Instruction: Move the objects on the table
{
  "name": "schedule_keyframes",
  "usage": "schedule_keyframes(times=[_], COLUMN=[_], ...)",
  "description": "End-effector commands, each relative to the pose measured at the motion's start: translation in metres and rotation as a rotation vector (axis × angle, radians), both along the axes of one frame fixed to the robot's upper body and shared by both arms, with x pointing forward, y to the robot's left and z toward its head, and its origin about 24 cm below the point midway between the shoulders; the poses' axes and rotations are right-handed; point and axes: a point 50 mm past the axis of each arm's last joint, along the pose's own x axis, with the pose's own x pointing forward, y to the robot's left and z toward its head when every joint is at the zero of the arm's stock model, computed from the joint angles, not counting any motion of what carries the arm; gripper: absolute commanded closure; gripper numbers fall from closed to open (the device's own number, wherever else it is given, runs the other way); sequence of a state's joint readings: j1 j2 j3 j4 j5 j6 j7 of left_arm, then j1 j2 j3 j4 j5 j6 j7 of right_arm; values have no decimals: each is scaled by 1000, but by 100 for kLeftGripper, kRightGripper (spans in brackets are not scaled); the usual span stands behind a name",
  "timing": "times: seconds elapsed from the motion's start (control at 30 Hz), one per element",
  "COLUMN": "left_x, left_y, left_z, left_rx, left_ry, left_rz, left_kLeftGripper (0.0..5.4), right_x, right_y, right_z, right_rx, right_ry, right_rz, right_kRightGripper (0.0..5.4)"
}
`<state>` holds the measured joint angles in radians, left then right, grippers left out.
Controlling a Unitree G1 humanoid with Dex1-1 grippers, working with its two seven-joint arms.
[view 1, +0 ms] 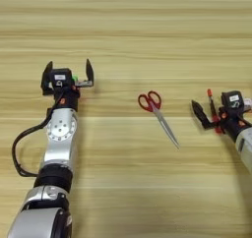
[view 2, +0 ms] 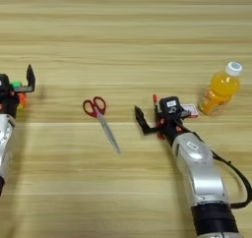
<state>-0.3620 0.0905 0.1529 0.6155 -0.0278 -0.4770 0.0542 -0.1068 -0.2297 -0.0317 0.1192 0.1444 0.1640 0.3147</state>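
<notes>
Red-handled scissors [view 1: 157,115] lie closed in the middle of the table [view 1: 123,30], blades pointing toward me and to the right. My left gripper [view 1: 69,71] stands open at the left. A bit of the multicoloured cube [view 1: 75,78] shows low between its fingers, near the palm, and most of it is hidden. At the right, my right gripper [view 2: 146,110] is open. The thin black pen with a red cap [view 2: 155,104] sits between its left finger and the black camera housing. Whether that finger touches the pen I cannot tell.
An orange juice bottle [view 2: 221,88] with a white cap stands at the far right. A small red and white card [view 2: 191,110] lies between the bottle and my right wrist. A black cable loops beside my left forearm [view 1: 17,153].
</notes>
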Motion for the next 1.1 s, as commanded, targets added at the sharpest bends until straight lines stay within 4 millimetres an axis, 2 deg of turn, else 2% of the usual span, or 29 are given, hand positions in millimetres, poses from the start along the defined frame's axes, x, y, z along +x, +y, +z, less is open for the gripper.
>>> schedule_keyframes(times=[0.03, 0.93, 1.1], left_x=[-2, -3, -3], left_y=[0, -1, -1], left_z=[-3, -2, -2], left_rx=[-6, -8, -9], left_ry=[15, 13, 14], left_rz=[4, 6, 6], left_kLeftGripper=[0, 0, 0], right_x=[1, 2, 3], right_y=[1, 1, 5], right_z=[-2, -22, -19], right_rx=[4, 14, -34], right_ry=[18, 107, 66], right_rz=[4, 3, 27], right_kRightGripper=[4, 4, 4])
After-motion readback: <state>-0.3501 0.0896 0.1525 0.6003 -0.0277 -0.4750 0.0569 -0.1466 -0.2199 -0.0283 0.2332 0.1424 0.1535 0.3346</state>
